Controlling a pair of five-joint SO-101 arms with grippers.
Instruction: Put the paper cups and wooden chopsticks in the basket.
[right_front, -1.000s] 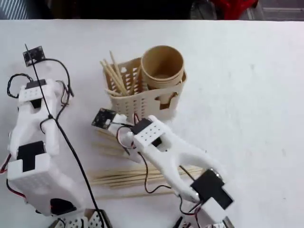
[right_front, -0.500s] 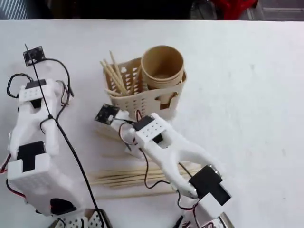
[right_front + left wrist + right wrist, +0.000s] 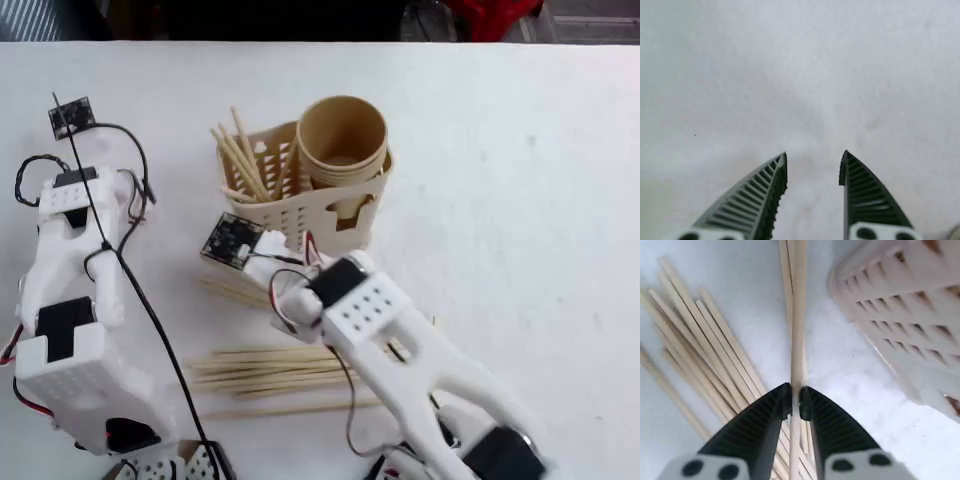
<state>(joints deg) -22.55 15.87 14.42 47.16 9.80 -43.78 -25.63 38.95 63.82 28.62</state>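
Your right jaws pinch a chopstick (image 3: 799, 315) at frame centre. Its long axis runs alongside the basket (image 3: 300, 215) just above, nearest this arm. Loose chopsticks (image 3: 270, 365) lie lower centre. Left jaws hang spread over bare desk (image 3: 790, 75).

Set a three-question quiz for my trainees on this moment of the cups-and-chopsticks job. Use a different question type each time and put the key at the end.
1. True or false: the left gripper is shut on a paper cup.
2. Multiple choice: what does the right gripper hold? A) a chopstick B) a paper cup C) nothing
3. Fill the gap: the paper cups stand inside the ____.

Key
1. False: it is open, over bare table.
2. A: its jaws are closed on the stick, beside the basket.
3. basket
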